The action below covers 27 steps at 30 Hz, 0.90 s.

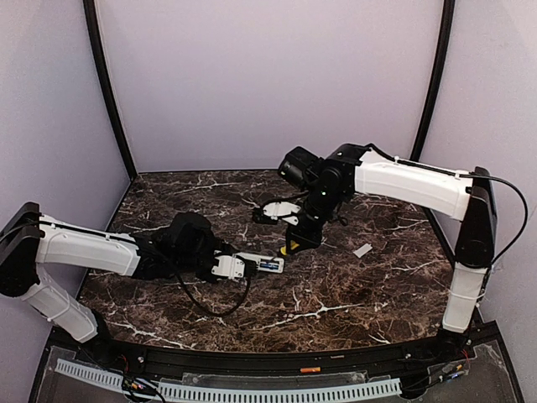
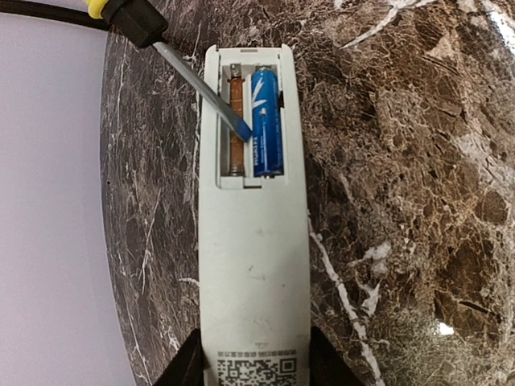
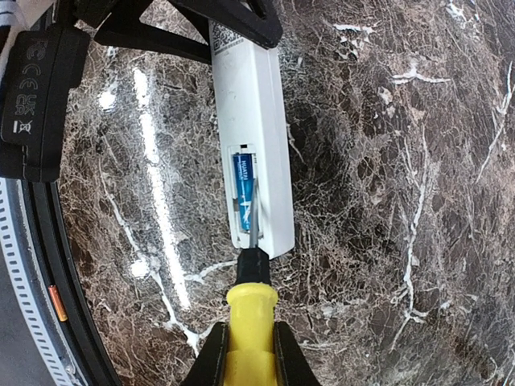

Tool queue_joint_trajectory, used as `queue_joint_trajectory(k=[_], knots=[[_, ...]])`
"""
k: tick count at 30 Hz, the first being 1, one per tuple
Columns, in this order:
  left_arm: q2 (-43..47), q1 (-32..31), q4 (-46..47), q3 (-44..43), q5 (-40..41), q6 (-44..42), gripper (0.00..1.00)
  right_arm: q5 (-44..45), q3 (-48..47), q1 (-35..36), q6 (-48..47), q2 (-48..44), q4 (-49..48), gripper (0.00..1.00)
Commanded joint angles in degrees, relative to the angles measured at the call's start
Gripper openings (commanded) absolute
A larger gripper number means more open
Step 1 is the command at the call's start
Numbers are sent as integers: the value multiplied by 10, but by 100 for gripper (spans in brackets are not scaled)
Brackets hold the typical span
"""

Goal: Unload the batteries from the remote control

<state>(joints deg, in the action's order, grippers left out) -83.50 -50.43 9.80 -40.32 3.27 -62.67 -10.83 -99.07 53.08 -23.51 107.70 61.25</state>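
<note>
The white remote control [image 2: 252, 265] is held above the marble table with its battery bay open. My left gripper [image 2: 252, 371] is shut on its coded end; it also shows in the top view [image 1: 226, 267]. One blue battery [image 2: 266, 122] lies in the bay's right slot in the left wrist view. The slot beside it shows a bare spring [image 2: 235, 121]. My right gripper [image 3: 250, 354] is shut on a yellow screwdriver [image 3: 251, 322]. Its metal blade [image 2: 203, 90] reaches into the bay and touches the battery's side [image 3: 242, 186]. In the top view the right gripper [image 1: 295, 238] hovers over the remote's far end [image 1: 268, 264].
A small flat white lid piece [image 1: 362, 250] lies on the table to the right of the right gripper. Purple walls enclose the table on three sides. A black rail [image 1: 277, 363] with a perforated strip runs along the near edge.
</note>
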Motion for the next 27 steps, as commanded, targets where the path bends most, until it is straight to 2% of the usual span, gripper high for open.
queue_joint_trajectory(k=[1, 16, 27], knots=[[10, -4, 85, 2, 24, -12, 0, -20, -12, 3, 4, 20, 25, 0], [15, -15, 198, 48, 86, -59, 0, -35, -31, -9, 22, 43, 26, 0], [-2, -18, 234, 55, 108, -77, 0, -21, -38, -21, 54, 57, 17, 0]])
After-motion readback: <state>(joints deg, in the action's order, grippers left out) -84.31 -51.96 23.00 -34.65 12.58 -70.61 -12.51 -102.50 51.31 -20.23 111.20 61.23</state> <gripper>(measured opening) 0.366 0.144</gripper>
